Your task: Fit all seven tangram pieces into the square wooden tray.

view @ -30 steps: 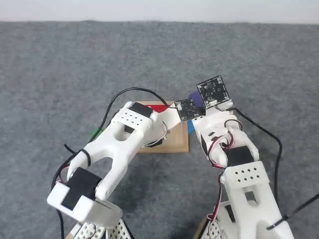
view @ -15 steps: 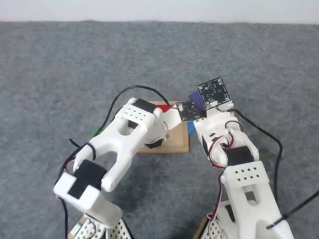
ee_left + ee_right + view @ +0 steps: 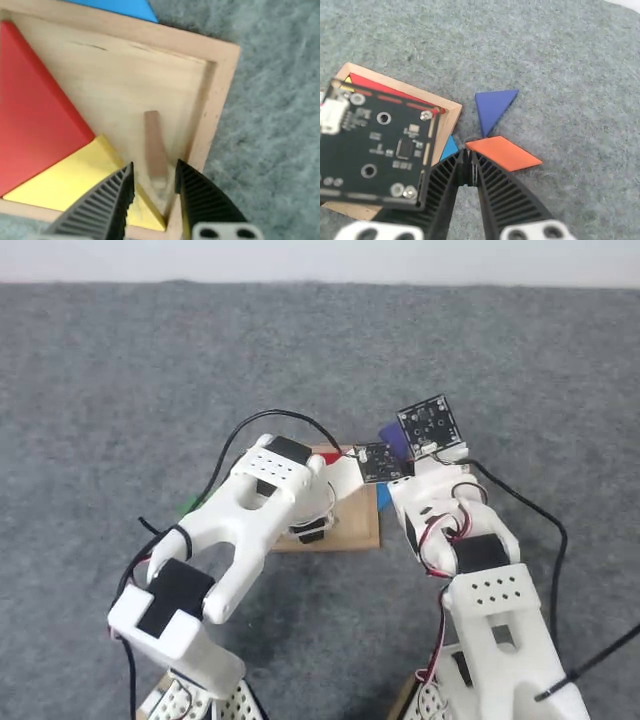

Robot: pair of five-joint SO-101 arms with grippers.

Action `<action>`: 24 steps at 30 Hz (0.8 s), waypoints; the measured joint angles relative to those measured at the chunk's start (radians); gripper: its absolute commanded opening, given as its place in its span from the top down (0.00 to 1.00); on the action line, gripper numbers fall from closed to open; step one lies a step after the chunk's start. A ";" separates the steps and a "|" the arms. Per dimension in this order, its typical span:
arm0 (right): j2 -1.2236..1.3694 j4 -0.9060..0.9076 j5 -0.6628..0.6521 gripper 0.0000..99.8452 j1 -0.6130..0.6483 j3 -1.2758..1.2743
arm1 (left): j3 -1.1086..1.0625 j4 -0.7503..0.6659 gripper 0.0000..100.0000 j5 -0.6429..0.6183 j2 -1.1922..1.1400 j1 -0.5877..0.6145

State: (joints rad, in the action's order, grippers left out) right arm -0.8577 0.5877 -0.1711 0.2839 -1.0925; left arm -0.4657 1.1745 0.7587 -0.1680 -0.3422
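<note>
The square wooden tray (image 3: 220, 95) holds a red triangle (image 3: 35, 105) and a yellow triangle (image 3: 80, 180). My left gripper (image 3: 154, 167) hangs over the tray's bare corner. A thin wood-coloured piece (image 3: 154, 140) stands on edge between its fingers, with a small gap on each side. My right gripper (image 3: 469, 159) is shut, its tip at the corner of an orange parallelogram (image 3: 504, 152) on the carpet. A purple triangle (image 3: 492, 107) lies just beyond it. A blue piece (image 3: 449, 146) lies against the tray's outer rim (image 3: 451, 107).
From above, the left arm (image 3: 255, 515) covers most of the tray (image 3: 350, 532), and the right arm (image 3: 450, 525) stands close beside it. A green piece (image 3: 188, 506) peeks out beside the left arm. Grey carpet (image 3: 120, 380) spreads all around.
The left arm's elbow has swung toward the tray and its wrist has shifted a little over it. The right arm has kept still.
</note>
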 measured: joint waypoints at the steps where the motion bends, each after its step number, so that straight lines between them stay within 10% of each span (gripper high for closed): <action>1: 0.000 0.000 0.000 0.99 0.000 0.000 | 0.000 0.000 0.85 0.000 0.000 0.000; 24: -0.003 -0.002 0.003 0.99 0.005 0.005 | 0.041 0.005 0.85 -0.175 -0.015 0.051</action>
State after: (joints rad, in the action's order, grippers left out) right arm -0.8608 0.5861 -0.1680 0.2885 -1.0879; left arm -0.4242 1.1792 0.5838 -0.1834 -0.2915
